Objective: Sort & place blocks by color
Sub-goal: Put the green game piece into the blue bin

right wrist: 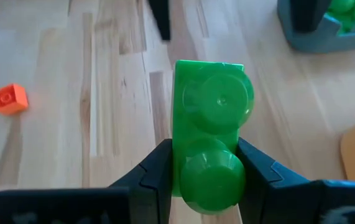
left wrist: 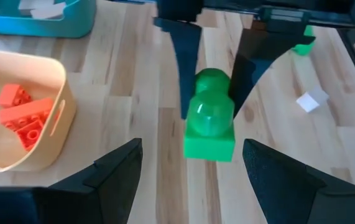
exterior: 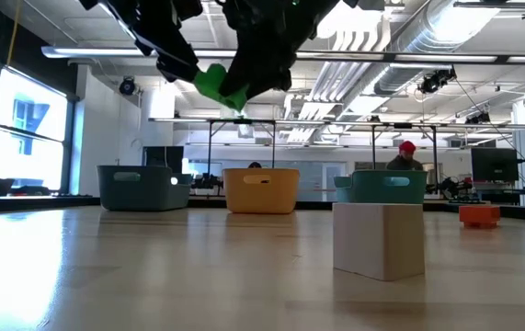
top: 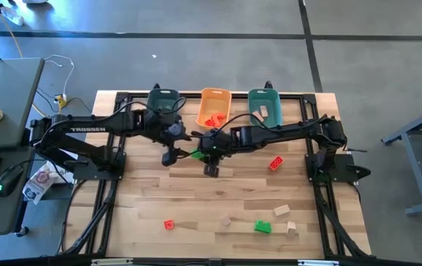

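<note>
Wooden table (top: pixel 196 199); 3 bins along its far edge: dark teal bin (top: pixel 163 100), orange bin (top: pixel 214 105), light teal bin (top: pixel 264 105). Desk (top: pixel 0 96) with mouse (top: pixel 2 185) beside table.

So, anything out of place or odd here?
Nothing stands out. The right gripper holds a green block above the table, facing the open left gripper. Loose blocks lie unsorted; three bins stand upright.
</note>
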### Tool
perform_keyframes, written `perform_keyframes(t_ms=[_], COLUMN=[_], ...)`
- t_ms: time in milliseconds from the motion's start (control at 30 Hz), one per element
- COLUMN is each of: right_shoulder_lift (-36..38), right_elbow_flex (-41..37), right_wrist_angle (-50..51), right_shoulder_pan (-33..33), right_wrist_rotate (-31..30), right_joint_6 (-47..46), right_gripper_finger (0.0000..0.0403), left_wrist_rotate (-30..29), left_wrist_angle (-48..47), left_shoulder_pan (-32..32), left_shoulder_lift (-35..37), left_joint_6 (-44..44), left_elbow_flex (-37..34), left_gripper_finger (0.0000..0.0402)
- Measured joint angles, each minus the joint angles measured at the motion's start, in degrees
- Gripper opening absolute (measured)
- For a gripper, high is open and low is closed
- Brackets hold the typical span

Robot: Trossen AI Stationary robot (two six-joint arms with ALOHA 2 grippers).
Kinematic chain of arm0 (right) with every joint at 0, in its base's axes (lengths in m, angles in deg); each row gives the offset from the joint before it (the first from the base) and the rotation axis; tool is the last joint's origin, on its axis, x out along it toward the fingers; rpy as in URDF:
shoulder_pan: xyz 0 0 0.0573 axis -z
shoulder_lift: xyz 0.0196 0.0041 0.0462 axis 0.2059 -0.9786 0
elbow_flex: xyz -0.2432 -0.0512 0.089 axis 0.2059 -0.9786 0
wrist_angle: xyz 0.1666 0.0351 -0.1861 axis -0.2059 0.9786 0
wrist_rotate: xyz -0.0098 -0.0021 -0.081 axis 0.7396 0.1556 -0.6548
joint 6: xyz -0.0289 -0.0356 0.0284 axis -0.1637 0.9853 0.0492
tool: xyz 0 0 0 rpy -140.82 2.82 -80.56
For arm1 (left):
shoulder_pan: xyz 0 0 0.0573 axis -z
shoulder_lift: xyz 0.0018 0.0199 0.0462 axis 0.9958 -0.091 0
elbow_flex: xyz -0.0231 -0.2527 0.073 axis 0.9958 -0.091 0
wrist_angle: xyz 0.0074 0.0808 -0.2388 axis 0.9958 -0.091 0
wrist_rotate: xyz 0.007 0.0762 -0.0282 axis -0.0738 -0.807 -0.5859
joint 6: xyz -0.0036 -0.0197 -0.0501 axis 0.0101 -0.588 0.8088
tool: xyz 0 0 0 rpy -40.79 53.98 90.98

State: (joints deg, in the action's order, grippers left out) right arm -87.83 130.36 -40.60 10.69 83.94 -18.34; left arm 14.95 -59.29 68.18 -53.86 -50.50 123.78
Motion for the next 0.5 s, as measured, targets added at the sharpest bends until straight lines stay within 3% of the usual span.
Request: perform_keyframes(t_ms=[500], right_shoulder_lift=[0.00], right_elbow_flex=[0.00], right_wrist_angle=[-7.23], right_shoulder_pan=[0.02], right_wrist_rotate=[-0.63], right_joint_6=[-0.01], right_gripper_finger=[0.0102], left_wrist_rotate=[-0.20], left_wrist_angle=[1.81], left_shoulder_pan=[1.40], left_shoulder_lift=[0.00], left_joint_6=[5.28], left_elbow_flex=[0.00], left_gripper_finger=[0.0264])
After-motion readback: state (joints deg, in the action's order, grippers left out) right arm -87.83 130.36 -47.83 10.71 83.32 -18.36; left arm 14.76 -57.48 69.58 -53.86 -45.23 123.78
